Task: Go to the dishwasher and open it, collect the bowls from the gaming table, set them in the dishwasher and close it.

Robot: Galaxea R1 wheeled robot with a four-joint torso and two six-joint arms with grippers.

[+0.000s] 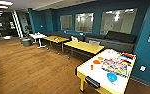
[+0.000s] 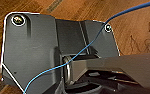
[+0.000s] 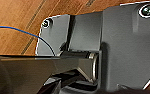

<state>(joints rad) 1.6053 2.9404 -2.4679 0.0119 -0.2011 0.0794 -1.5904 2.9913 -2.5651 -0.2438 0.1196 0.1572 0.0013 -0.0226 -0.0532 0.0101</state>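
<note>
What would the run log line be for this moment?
phase: driving | gaming table ahead right | on it: blue bowl, orange bowls, board game | floor: wood

The gaming surface [image 1: 101, 75] is cut off at the head view's lower edge. On it, the flat printed thing [image 1: 116, 66] is too blurred to read, and small orange items [image 1: 92, 67] cannot be identified.
</note>
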